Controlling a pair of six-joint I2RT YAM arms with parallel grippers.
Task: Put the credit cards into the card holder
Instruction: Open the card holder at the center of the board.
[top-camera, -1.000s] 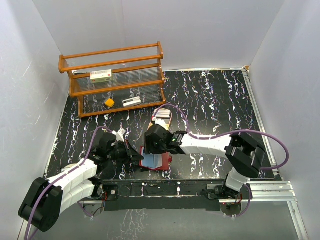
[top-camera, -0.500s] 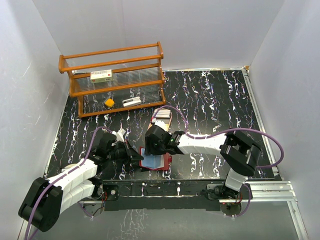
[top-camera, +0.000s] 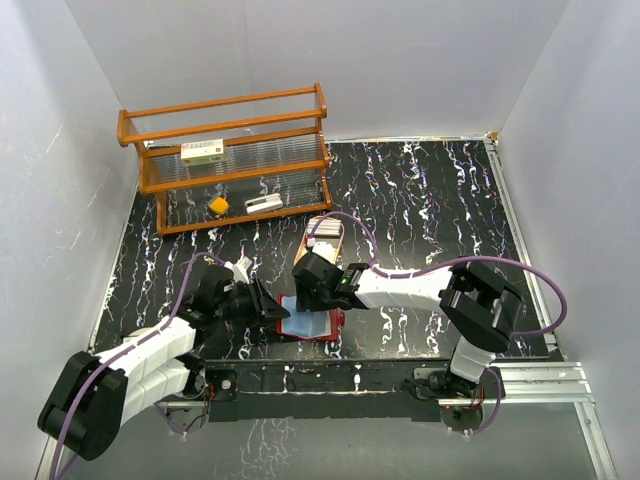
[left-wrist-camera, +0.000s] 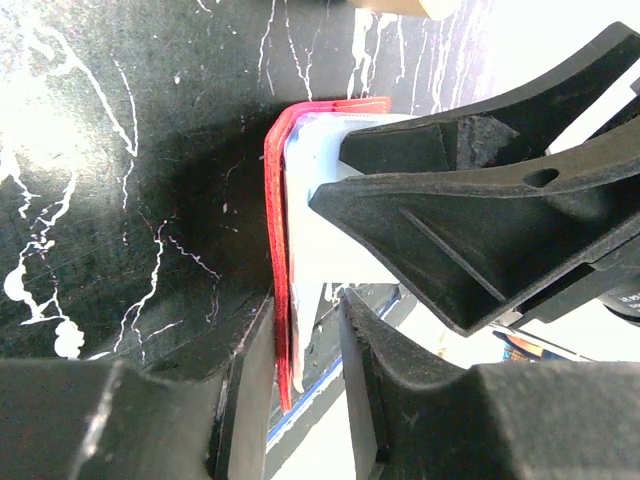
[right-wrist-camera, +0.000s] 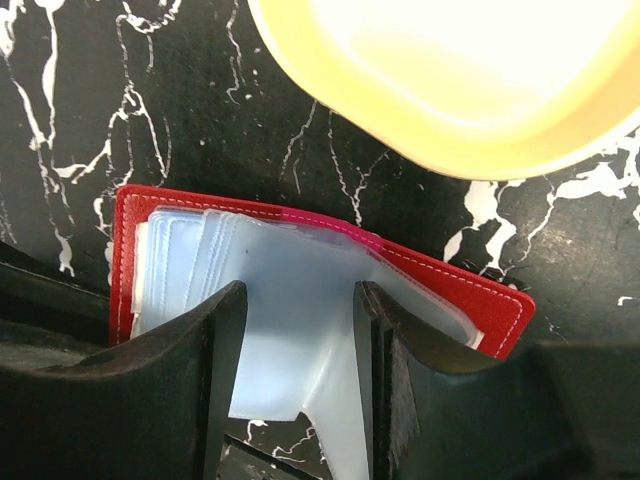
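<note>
Near edge: dark-red folding leather-like card holder, lying on black marbled table.
Behind it: tan oval tray, close.

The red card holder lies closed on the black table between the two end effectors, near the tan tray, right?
No: the card holder is open, pale pockets fanned out, as the right wrist view shows. It does lie on the black table between the left end effector and right end effector, near the tan tray.

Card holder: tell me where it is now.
Top view: the card holder lies open by the table's near edge, left hand at its left edge, right hand over it, tan tray behind.
</note>
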